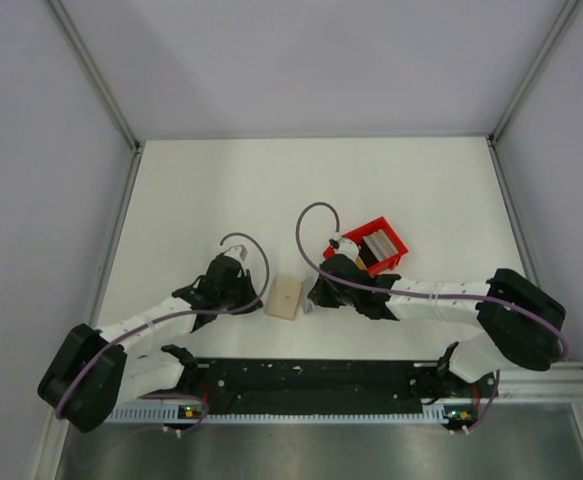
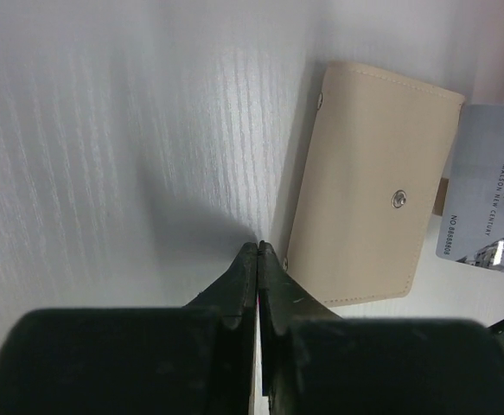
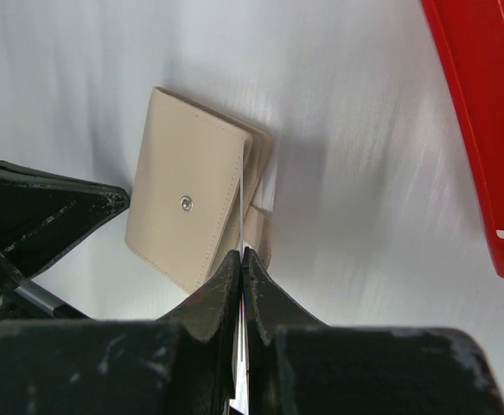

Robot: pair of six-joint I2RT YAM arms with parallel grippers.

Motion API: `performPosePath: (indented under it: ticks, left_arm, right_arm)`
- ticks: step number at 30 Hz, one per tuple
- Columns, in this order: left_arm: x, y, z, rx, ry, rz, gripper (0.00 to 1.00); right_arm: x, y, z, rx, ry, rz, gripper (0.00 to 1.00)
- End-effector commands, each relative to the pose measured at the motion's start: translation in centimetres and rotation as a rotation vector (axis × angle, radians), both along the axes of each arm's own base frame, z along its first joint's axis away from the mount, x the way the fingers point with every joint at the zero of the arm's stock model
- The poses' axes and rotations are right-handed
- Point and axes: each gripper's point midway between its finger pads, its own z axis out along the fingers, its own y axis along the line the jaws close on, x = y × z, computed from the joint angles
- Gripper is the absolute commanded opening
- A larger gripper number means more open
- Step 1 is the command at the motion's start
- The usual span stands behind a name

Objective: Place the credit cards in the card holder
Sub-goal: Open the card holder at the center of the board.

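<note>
Between clamped right jaws, one card (image 2: 492,186)

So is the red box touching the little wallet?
Apart. The right wrist view shows bare white table between the red tray and the card holder.

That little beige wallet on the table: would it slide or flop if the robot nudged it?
Probably slides easily: the card holder lies flat on the smooth white table. It looks soft and stitched, so it likely bends rather than staying rigid. Its layers gape slightly at one edge, so it may spring open.
</note>
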Motion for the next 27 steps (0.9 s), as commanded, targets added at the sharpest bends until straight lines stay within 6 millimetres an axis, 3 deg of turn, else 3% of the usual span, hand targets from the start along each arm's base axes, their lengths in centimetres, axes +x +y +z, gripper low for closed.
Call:
performPosePath:
  ticks: [1, 12, 21, 27]
  left_arm:
    - [0.7, -1.2, 0.7, -0.038, -0.032, -0.032, 0.00]
    - [1.0, -1.4, 0.8, -0.033, -0.038, -0.027, 0.00]
    - [0.9, -2.2, 1.1, -0.061, -0.044, -0.056, 0.00]
    - [0.4, -2.8, 0.9, -0.075, -0.025, -0.071, 0.00]
  right_arm:
    - [0.3, 0.5, 0.6, 0.060, -0.004, -0.026, 0.00]
    - [0.6, -0.2, 0.7, 0.091, 0.009, -0.059, 0.00]
    - [0.3, 1.2, 0.8, 0.149, 0.016, -0.012, 0.00]
    - [0.6, 0.9, 0.6, 0.142, 0.023, -0.018, 0.00]
